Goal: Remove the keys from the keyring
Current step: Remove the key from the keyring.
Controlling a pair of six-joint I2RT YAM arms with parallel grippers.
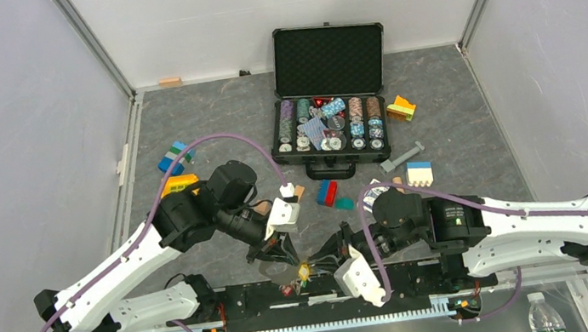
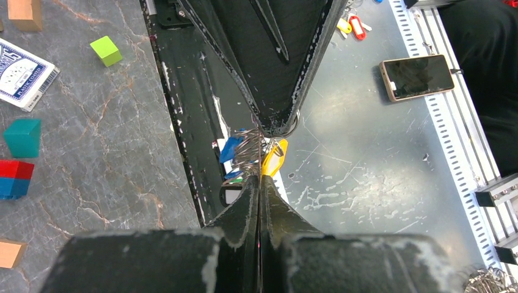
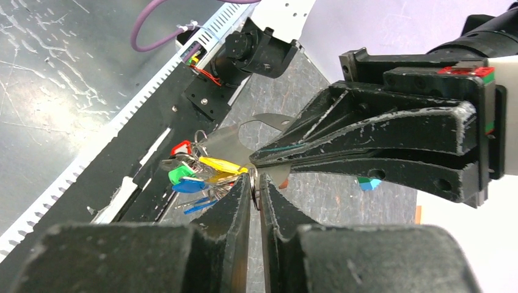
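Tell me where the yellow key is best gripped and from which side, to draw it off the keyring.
Grip the yellow key by its flat plastic head, pinching the two broad faces. Come from the side away from the keyring, which the right tool pinches shut. There the head lies uncovered on the bunch, so it is probably easiest to reach.

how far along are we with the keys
Done: nothing visibly; the red, green, blue and yellow keys hang bunched on the keyring. In hand: left gripper and right gripper are both shut on it, tips meeting. To do: every key must slide off.
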